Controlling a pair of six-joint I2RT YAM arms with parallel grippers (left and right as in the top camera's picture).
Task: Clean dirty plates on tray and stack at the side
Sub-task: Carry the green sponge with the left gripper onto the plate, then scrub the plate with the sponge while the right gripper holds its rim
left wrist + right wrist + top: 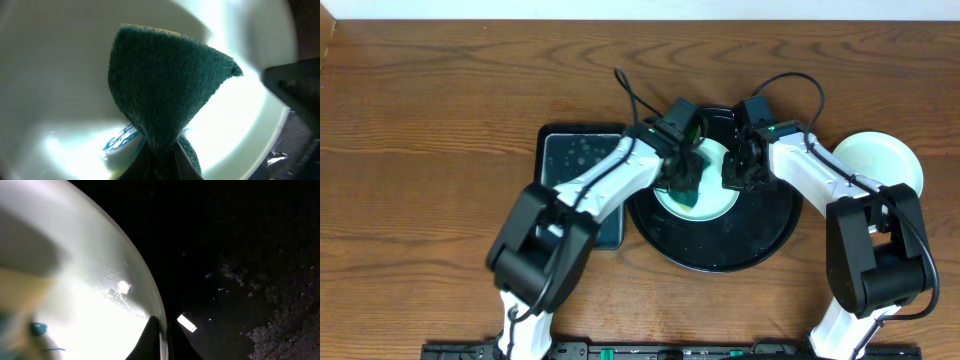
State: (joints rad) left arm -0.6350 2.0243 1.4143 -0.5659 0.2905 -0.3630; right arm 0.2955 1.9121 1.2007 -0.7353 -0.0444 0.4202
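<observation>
A pale mint plate (712,200) lies on the round black tray (760,235). My left gripper (686,172) is shut on a green sponge (165,95) and presses it onto the plate (60,75), beside a teal mark (120,137). My right gripper (732,172) is shut on the plate's right rim (159,311), one finger inside and one outside. The plate's face (75,295) fills the left of the right wrist view, with a teal mark (39,328). A second mint plate (880,165) sits on the table at the right. The yellow plate is out of view.
A rectangular black tray (575,160) with wet droplets lies left of the round tray, partly under my left arm. The round tray's wet black surface (250,280) shows in the right wrist view. Brown wooden table (420,150) all around.
</observation>
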